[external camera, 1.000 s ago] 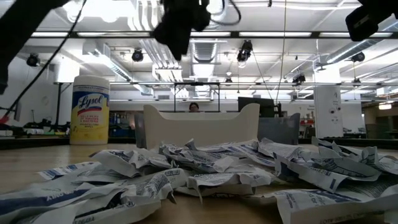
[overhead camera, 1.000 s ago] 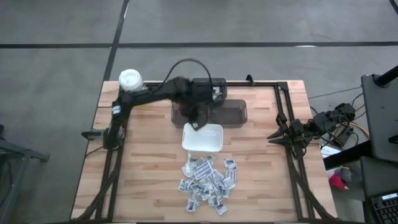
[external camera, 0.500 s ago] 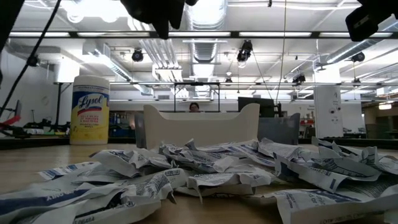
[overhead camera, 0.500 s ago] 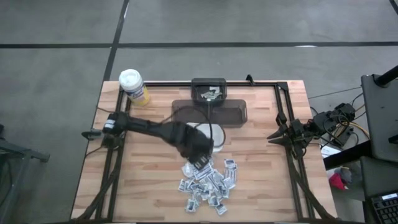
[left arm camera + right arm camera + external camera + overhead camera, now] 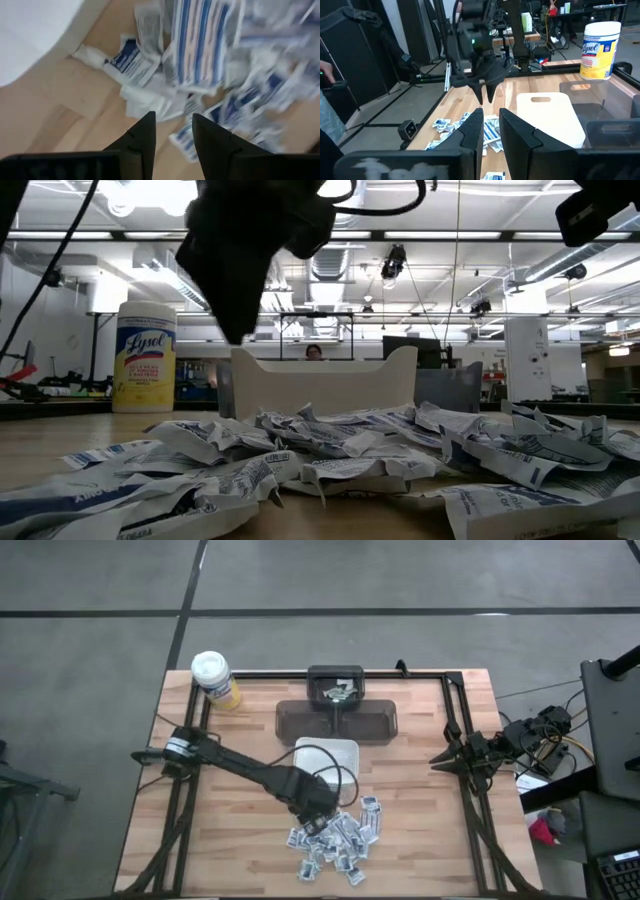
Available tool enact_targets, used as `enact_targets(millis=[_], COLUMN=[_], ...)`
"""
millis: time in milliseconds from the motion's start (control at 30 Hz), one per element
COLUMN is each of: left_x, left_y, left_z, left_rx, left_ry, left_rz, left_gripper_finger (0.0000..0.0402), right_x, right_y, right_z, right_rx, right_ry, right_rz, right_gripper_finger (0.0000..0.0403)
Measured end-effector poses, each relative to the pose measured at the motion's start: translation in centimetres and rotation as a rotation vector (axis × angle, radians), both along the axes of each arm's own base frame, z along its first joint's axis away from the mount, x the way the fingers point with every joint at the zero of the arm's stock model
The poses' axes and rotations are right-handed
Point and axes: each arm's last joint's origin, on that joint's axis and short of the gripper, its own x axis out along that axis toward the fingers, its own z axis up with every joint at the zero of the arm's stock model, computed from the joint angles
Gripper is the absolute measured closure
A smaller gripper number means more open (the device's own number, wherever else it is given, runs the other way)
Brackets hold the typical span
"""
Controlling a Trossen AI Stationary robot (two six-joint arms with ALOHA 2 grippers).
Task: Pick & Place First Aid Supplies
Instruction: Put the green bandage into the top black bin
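The first aid supplies (image 5: 335, 837) lie in a loose heap of small white packets with blue and red print on the near middle of the table, and they fill the front of the low view (image 5: 330, 450). Just beyond the heap stands the white dish (image 5: 332, 751). My left gripper (image 5: 174, 116) hangs open over the heap's left far part (image 5: 316, 820), pointing steeply down, with nothing between its fingers. In the low view the left gripper (image 5: 234, 330) is clear above the packets. My right gripper (image 5: 491, 112) waits at the table's right edge (image 5: 440, 760), level, fingers slightly apart and empty.
A yellow canister (image 5: 214, 678) with a white lid stands at the far left corner. Beyond the dish are a dark see-through tray (image 5: 370, 720) and a small dark bin (image 5: 337, 688) holding a few packets. A black frame (image 5: 455, 700) runs along the table's edges.
My left gripper has swung from over the dish's far edge toward the table's near edge and come down, ending above the heap of packets. Its fingers stay apart. The packets and the dish have not moved.
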Motion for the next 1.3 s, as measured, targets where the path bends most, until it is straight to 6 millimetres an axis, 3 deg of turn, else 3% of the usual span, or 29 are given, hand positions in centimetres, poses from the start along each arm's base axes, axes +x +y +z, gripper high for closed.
enact_targets(millis=[300, 533, 1300], left_x=[-1.4, -1.8, -1.0], left_y=[-1.7, -1.5, -1.7], left_z=[-3.2, -4.7, -4.8], left_rx=[0.061, 0.128, 0.135], left_ry=[0.014, 0.012, -0.085], left_rz=[-0.281, -0.265, -0.297], left_gripper_finger=[0.028, 0.028, 0.028], right_x=[0.0, 0.0, 0.0], right_y=[0.0, 0.0, 0.0], right_z=[0.0, 0.0, 0.0], right_rx=[0.0, 0.0, 0.0], right_ry=[0.0, 0.0, 0.0], right_rz=[0.0, 0.0, 0.0], right_gripper_finger=[0.0344, 0.0344, 0.0344])
